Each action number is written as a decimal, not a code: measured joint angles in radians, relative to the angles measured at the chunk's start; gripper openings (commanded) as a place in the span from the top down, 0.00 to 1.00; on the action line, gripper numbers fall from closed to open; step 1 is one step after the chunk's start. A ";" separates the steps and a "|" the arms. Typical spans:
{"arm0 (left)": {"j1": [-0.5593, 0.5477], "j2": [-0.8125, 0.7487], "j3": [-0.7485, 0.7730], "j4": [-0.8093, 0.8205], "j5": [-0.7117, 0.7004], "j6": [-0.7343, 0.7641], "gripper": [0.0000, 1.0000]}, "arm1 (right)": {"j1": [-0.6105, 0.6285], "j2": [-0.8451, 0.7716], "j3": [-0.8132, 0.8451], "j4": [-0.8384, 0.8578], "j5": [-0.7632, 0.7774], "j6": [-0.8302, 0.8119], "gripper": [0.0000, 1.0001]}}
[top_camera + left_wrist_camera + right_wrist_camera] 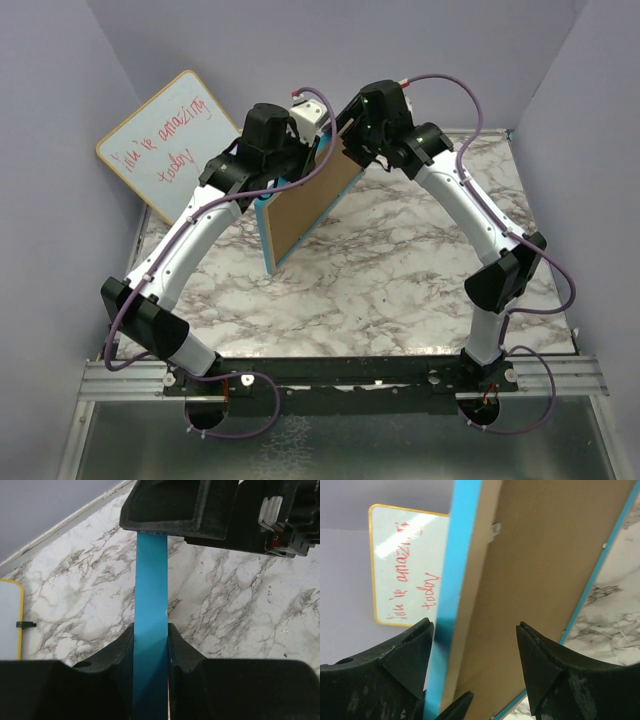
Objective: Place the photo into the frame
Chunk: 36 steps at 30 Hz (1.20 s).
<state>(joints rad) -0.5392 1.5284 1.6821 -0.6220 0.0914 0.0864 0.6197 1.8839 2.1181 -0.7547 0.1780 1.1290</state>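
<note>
Frame (150,580) is held tilted at upper centre of the overhead view, clamped by the left gripper (150,634); the right gripper (474,630) is spread astride its rim. Brown backing board (312,205) fills its back; the photo is unseen, so insertion cannot be judged.

The frame (305,205) stands tilted on edge across the middle of the top view, a wall between my two arms. Below it and toward the lower right the marble table (400,290) lies bare, with room to pass. At upper left the leaning whiteboard (165,140) crowds that corner. My right gripper (475,625) straddles the frame's edge, jaws wide.
</note>
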 measured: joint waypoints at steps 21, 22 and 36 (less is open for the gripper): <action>-0.006 -0.035 -0.122 0.215 0.265 -0.042 0.15 | -0.069 -0.040 -0.112 -0.017 -0.092 -0.062 0.52; -0.006 -0.041 -0.126 0.217 0.272 -0.046 0.13 | -0.072 -0.057 -0.137 -0.010 -0.095 -0.063 0.53; -0.008 -0.231 -0.307 0.525 0.463 -0.279 0.04 | -0.269 -0.318 -0.561 0.116 -0.411 -0.207 0.55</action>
<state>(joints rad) -0.5476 1.2972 1.3754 -0.0967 0.5541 -0.1925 0.3504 1.5661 1.5574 -0.6388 -0.2333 0.9222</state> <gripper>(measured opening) 0.958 0.450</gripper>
